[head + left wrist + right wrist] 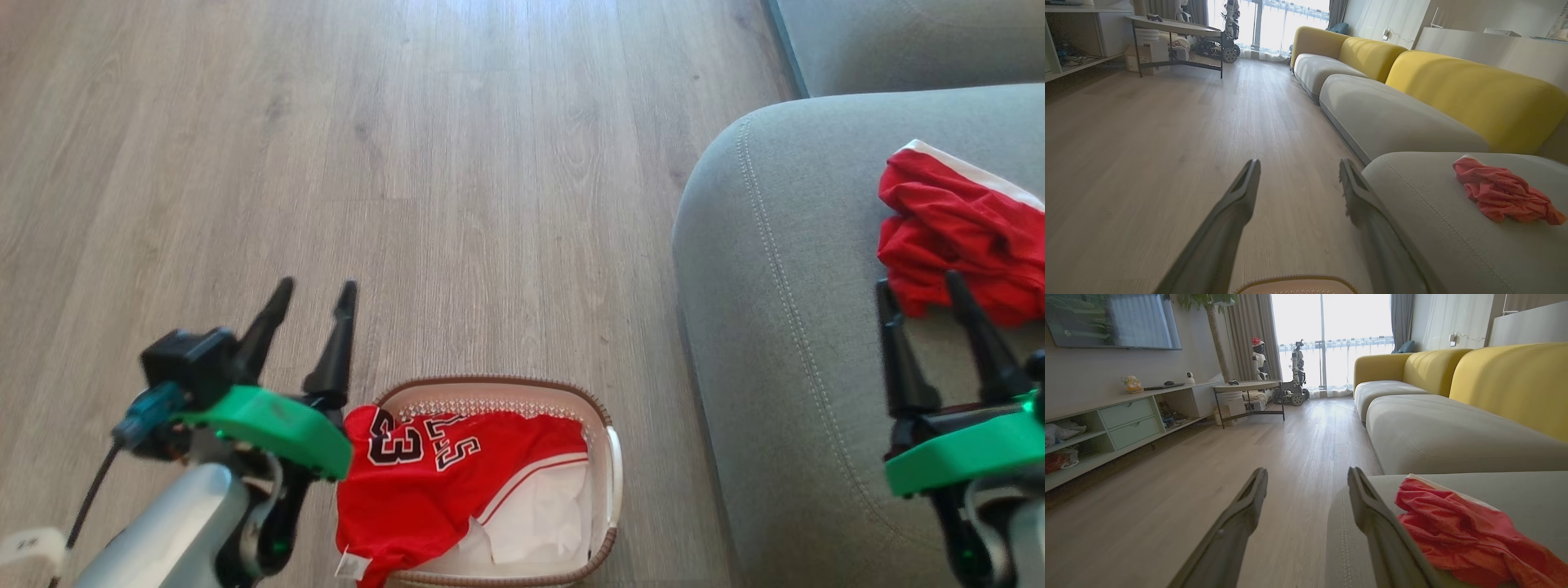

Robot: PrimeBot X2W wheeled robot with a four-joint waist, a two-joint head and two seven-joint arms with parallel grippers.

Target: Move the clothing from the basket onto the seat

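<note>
Head view: one garment is seen delivered and two are left. The red piece with white trim (955,229) is laid crumpled on the seat (784,343), just ahead of the right tool (918,282) and a little to its right. In the right wrist view the cloth is seen lying beside that tool, not within its grip. That tool is spread wide and nothing is held. The left tool (317,286) is likewise spread and empty, held above the floor (408,163). Just to its right, back from its tip, the basket (606,482) is set on the floor. In it the red jersey (424,482) is draped over the rim nearest that tool, with the white garment (539,514) tucked partly beneath. Roughly a third of the task is judged done. The jersey is judged the likely next lift, being uppermost, and the white garment after it.
</note>
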